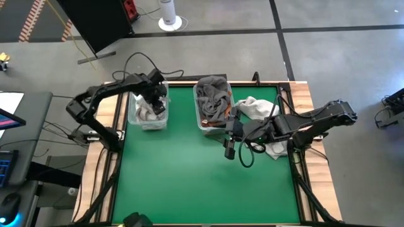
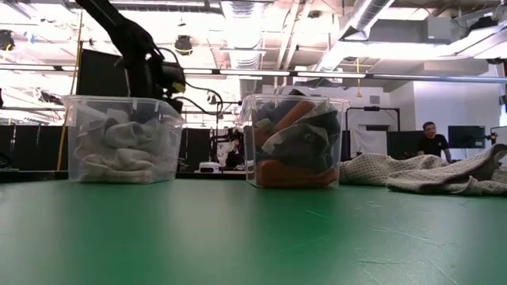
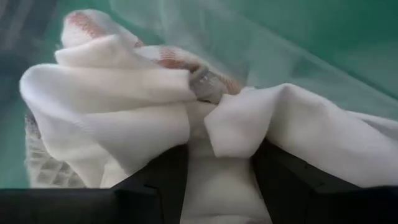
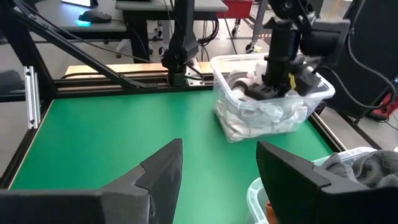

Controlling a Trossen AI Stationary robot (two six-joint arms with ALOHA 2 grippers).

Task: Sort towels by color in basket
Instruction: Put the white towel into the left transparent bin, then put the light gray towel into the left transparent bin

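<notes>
Left claw point(image 1: 153, 106) down inside the clear bin point(image 1: 146, 120) of pale towels, fingers point(image 3: 155, 186) closed on a white towel point(image 3: 124, 106) bunched between them. Right claw point(image 4: 217, 168) hovers over bare green surface point(image 1: 189, 170), jaws apart, empty. Just behind it: second bin point(image 1: 213, 123) with grey and rust-orange towels point(image 2: 297, 170). Unsorted pale towels point(image 1: 255, 108) lie on the surface beside the right arm.
</notes>
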